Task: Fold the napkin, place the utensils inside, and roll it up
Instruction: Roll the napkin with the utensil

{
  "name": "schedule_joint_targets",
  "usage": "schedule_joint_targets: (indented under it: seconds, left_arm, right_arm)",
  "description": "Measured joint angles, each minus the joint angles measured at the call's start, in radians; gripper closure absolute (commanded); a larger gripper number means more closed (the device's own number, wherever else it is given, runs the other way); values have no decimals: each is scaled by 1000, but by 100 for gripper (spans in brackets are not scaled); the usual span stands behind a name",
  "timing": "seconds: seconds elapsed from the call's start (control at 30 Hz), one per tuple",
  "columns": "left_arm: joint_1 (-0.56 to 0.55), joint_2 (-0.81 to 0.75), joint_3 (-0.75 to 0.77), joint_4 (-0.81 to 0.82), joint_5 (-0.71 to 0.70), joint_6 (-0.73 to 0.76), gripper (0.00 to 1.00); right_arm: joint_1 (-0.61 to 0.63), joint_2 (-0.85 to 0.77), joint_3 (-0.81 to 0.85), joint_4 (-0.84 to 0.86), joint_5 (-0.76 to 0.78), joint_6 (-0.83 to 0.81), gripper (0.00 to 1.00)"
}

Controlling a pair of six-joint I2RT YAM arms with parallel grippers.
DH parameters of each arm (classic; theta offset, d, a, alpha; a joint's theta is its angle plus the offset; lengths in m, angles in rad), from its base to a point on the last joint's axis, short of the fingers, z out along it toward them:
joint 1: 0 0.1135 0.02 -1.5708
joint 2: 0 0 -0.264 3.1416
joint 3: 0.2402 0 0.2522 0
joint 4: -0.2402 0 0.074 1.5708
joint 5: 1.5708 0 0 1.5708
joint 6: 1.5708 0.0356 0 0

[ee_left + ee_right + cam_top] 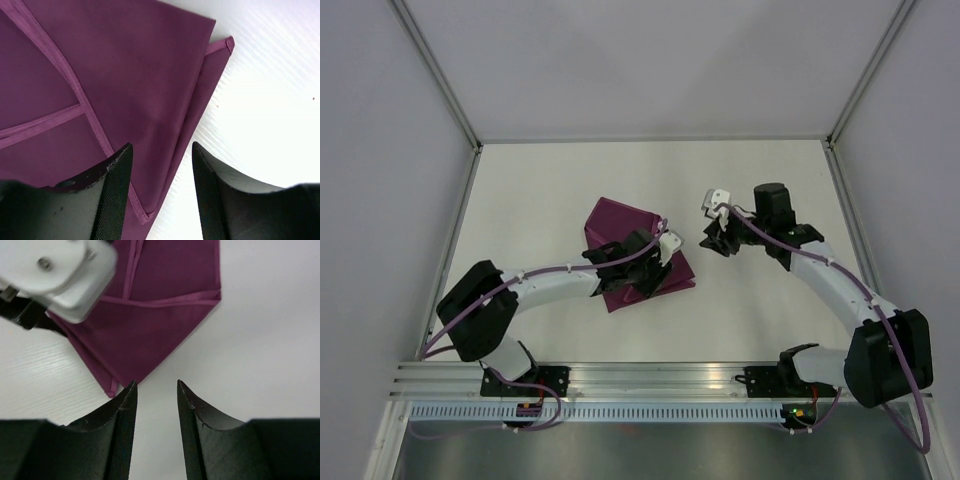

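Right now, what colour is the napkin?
Plain dark magenta-purple napkin; best seen in left wrist view.

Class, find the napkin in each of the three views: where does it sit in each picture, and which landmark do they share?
Top external: napkin at the centre, partly covered.
Left wrist: napkin fills the left and centre.
Right wrist: napkin at the upper centre.
Shared landmark: the white table beside it.
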Motion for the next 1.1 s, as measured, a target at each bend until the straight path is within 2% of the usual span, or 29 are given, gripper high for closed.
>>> schedule_joint_targets:
  seconds: [0.17, 0.37, 0.47, 0.6, 0.8, 1.1]
  left_arm:
    - [-71, -32, 2, 19, -153, 16, 41]
    - [-257, -12, 2, 55, -417, 80, 40]
    - [-326, 41, 3, 56, -526, 97, 40]
    - [-365, 123, 8, 47, -638, 108, 40]
    - [-378, 214, 38, 39, -742, 137, 42]
    - [-370, 273, 56, 44, -805, 179, 47]
  right_arm:
    - [-115, 101, 179, -41, -88, 107, 58]
    - [-294, 375, 470, -158, -214, 245, 63]
    - [-372, 487, 560, -219, -258, 285, 65]
    - [-436, 545, 575, -282, -269, 313, 65]
    - [-435, 540, 572, -296, -268, 317, 64]
    - [-449, 541, 572, -309, -262, 317, 65]
